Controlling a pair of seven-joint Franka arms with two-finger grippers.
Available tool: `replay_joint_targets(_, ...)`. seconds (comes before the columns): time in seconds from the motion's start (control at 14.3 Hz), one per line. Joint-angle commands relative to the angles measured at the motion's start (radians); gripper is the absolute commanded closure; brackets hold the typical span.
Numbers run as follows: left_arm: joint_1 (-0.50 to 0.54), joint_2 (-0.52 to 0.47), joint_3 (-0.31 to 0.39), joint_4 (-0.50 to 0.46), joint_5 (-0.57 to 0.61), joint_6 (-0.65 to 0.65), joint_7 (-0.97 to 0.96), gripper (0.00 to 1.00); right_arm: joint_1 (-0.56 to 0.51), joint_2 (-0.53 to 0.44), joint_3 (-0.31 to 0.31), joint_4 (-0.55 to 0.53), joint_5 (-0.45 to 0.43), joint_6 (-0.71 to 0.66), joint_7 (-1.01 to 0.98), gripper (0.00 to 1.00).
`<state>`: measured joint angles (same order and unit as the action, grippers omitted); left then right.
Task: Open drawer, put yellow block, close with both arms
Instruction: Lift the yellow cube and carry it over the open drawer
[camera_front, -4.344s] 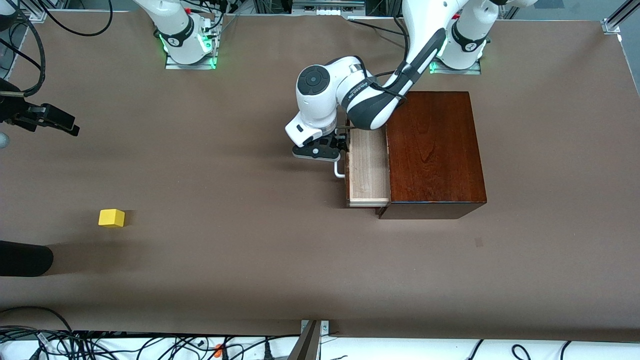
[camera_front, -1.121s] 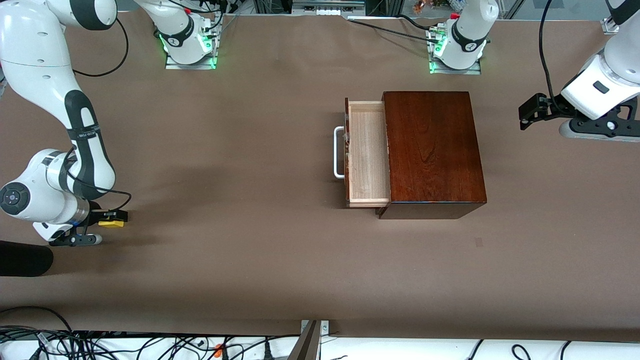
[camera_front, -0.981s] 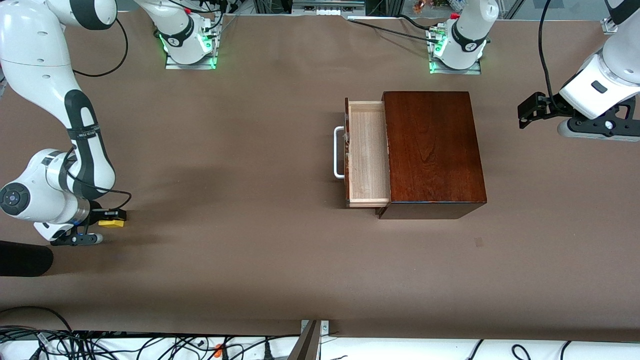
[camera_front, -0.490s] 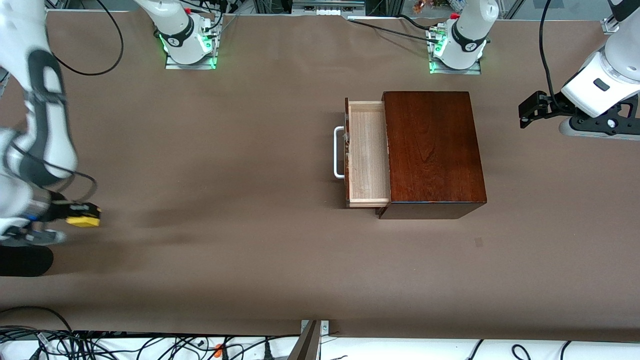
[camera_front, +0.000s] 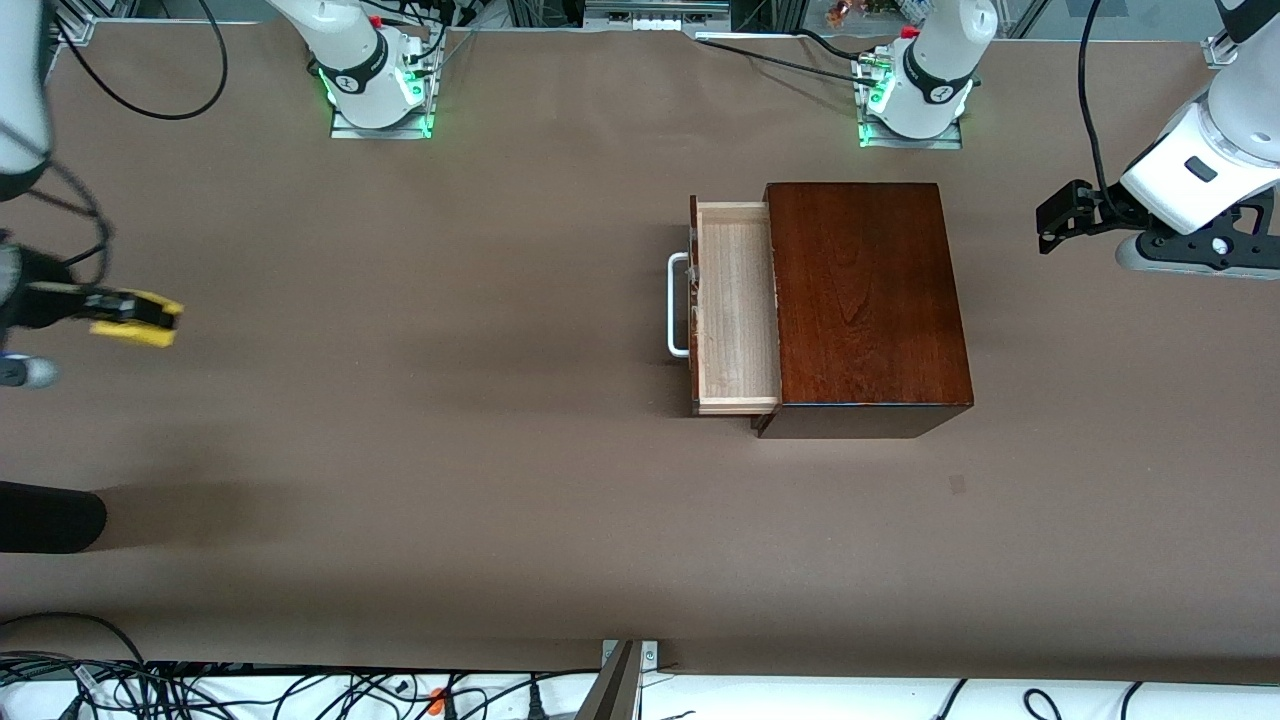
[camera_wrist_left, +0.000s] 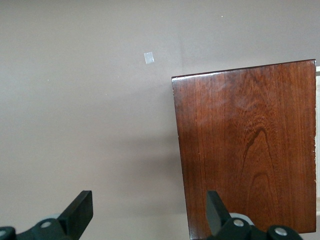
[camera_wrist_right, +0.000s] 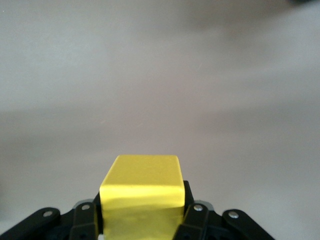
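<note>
Dark rounded object (camera_front: 45, 520) at the table (camera_front: 450, 500) edge, about 8 o'clock from table centre, nearest the front camera at the right arm's end. Small pale patch (camera_front: 958, 485) on the brown table surface, about 5 o'clock from the box, nearer the camera than it.

Right gripper (camera_front: 135, 318) up in the air over bare table at the right arm's end, about 9 o'clock from the drawer and well apart from it. Fingers clamped tight on the yellow block (camera_front: 140, 320); the right wrist view shows the cube (camera_wrist_right: 141, 192) squeezed between both black fingers (camera_wrist_right: 192, 210), nothing but table surface below it. Block is off the table.

Drawer (camera_front: 735, 305) stands pulled out of the dark wooden box (camera_front: 865, 300), toward the right arm's end. Pale wood tray bare inside. White loop handle (camera_front: 678, 305) on the drawer front, at 9 o'clock from the tray. Box sits flat on the table in front of the left arm's base (camera_front: 915, 100).

Left gripper (camera_front: 1060, 215) in the air over the table at the left arm's end, at 3 o'clock from the box and clear of it, waiting. Left wrist view shows its two fingers (camera_wrist_left: 80, 212) spread wide with nothing between them, the box top (camera_wrist_left: 247, 150) beneath.

Right arm's base (camera_front: 375, 95) at 11 o'clock from table centre, farthest from the camera, green light on.
</note>
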<state>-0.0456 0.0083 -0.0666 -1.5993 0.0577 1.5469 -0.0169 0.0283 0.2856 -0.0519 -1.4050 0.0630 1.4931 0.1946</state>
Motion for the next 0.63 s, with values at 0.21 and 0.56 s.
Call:
replay_joint_targets(0.21,-0.003,0.009,0.002,0.027,-0.021,-0.027,-0.003,0.0,0.059,0.004,0.343,0.004,0.003,-0.015,0.844,1.0)
replay_joint_targets(0.56,-0.003,0.009,0.002,0.027,-0.021,-0.031,-0.003,0.0,0.279,0.084,0.463,0.026,-0.014,0.226,1.537,1.0)
